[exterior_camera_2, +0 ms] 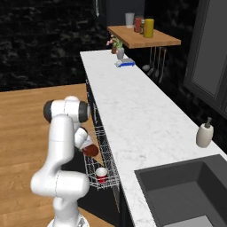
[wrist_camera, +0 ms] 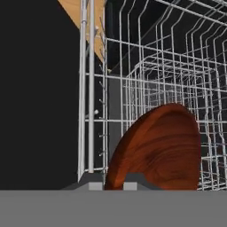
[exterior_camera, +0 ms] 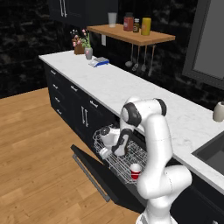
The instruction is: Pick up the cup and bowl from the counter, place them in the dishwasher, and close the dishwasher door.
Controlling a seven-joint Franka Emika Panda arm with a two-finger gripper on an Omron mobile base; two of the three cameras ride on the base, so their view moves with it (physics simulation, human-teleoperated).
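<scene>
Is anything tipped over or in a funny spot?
Nothing looks spilled or broken. The brown bowl is tilted on its edge, held in the pincer over the white rack, and the red cup stands upright inside.

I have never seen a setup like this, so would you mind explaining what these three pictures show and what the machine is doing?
This is a rendered kitchen with a white robot arm on a base that can drive. Two pictures come from cameras on that base, behind the arm to its left and right, showing the same scene from two sides. The third comes from a camera on the hand, looking along the gripper.

The gripper holds the bowl, a brown shallow dish tipped on edge, over the white wire rack of the dishwasher. The dishwasher door is folded down open. The cup, red with a white rim, already stands in the rack.

On the counter sit a small potted plant and a soap dispenser near the sink.
</scene>
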